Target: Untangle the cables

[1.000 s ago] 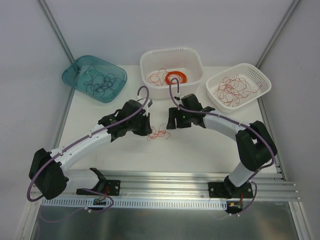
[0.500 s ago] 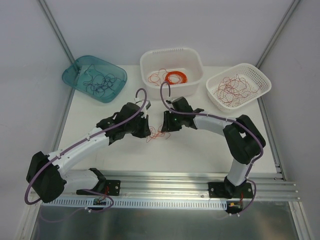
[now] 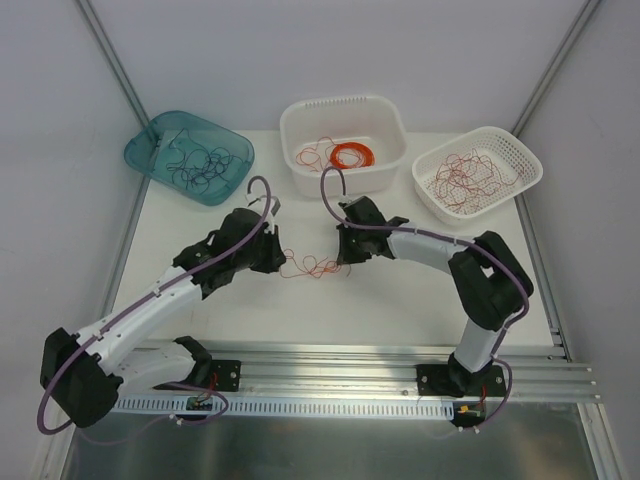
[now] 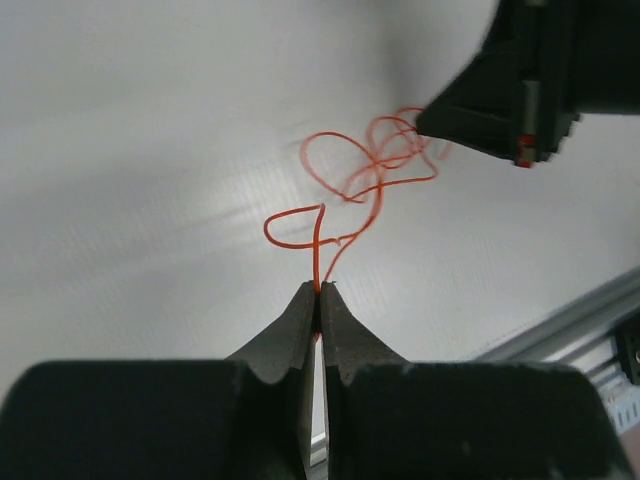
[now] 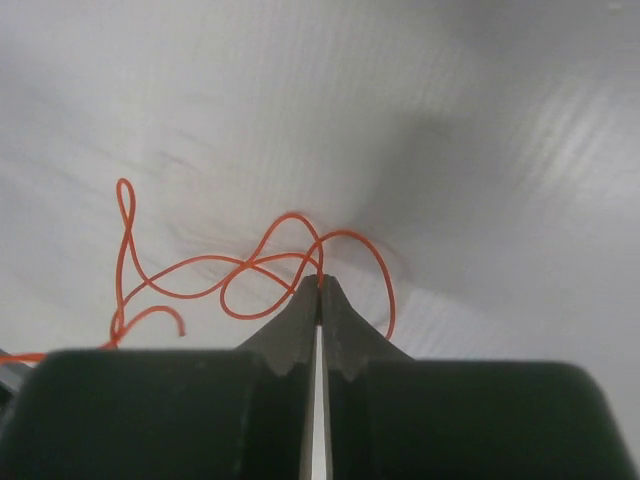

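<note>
left gripper (image 4: 319,290) — jaws pressed together | right gripper (image 5: 320,283) — likewise | left arm (image 3: 140,310), right arm (image 3: 435,245) bent inward, low

A white surface (image 3: 400,300) fills the middle of the top view, matte, with a faint ribbed grain and soft glare in the wrist views. Plain pale grey walls close it in: a back wall (image 3: 330,50), a left wall (image 3: 50,200) and a right wall (image 3: 600,180). Slanting metal posts (image 3: 110,60) mark the far corners. Along the near edge runs a slotted aluminium rail (image 3: 330,375), with a dull metal sheet (image 3: 330,445) beyond it. The light is even and diffuse.
</note>
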### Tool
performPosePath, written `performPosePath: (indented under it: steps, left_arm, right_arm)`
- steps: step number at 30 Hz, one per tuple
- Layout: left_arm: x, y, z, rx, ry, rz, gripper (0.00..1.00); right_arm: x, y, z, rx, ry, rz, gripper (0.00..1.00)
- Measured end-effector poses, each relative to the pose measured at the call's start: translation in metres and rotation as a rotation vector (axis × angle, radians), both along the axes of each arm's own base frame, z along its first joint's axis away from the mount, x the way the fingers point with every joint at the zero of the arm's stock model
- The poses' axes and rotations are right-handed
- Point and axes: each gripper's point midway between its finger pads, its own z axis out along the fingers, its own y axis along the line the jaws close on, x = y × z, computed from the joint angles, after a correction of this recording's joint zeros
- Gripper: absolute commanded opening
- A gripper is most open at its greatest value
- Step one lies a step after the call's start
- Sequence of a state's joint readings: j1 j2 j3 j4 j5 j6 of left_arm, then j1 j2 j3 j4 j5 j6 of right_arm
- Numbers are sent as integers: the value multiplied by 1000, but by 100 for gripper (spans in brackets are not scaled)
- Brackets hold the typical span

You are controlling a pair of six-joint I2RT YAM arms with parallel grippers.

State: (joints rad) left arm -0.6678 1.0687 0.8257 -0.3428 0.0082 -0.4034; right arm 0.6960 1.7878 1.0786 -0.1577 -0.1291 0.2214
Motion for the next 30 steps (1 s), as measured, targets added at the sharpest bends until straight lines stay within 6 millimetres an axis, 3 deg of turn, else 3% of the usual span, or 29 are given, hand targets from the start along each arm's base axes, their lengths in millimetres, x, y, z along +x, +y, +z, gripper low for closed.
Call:
performPosePath:
  steps: [5, 10, 13, 18, 24, 28, 30]
  left_arm:
    - [25, 59, 3, 18, -22, 219, 0]
    - [37, 136, -9, 85, 34, 494, 0]
    - [32, 165, -19, 116, 83, 595, 0]
    - [24, 188, -28, 135, 145, 686, 0]
    - [19, 207, -40, 176, 200, 755, 0]
    - [18, 227, -40, 193, 211, 832, 0]
    - [19, 228, -39, 187, 217, 843, 0]
  right_arm:
    - [18, -48, 29, -86, -91, -81, 1]
    - [38, -124, 69, -133, -173, -249, 1]
    - [42, -167, 94, -158, -211, -348, 1]
    - [30, -222, 132, -169, -263, -468, 1]
    - [19, -262, 176, -168, -332, -571, 1]
    - [7, -313, 198, -123, -363, -773, 1]
    - [-1, -317, 206, -72, -369, -815, 1]
